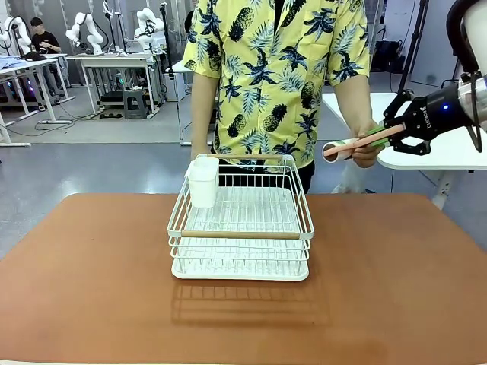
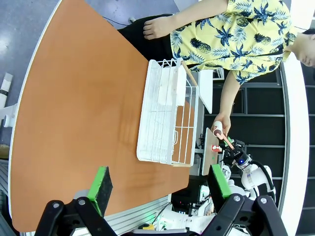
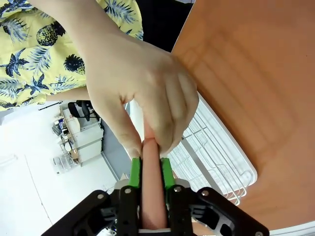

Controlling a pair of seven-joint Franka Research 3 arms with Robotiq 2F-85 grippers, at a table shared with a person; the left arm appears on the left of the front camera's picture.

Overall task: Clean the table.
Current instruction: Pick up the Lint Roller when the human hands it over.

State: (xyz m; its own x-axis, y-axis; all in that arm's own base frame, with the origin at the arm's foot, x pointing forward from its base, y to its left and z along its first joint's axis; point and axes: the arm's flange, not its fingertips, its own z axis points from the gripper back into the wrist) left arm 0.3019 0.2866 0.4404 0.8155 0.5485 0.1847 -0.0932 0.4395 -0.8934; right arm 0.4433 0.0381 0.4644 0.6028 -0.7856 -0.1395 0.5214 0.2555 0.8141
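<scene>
There, the right gripper clamps tight on the pink handle; the person's hand grips its far end; gripper lettering, possibly Robotiq; left gripper gapes, empty.

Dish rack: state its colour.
The dish rack is white; best seen in the front view.

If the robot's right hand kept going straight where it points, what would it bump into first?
The person's hand, right ahead: it pinches the far end of the pink stick that the robot's right hand grips.
</scene>
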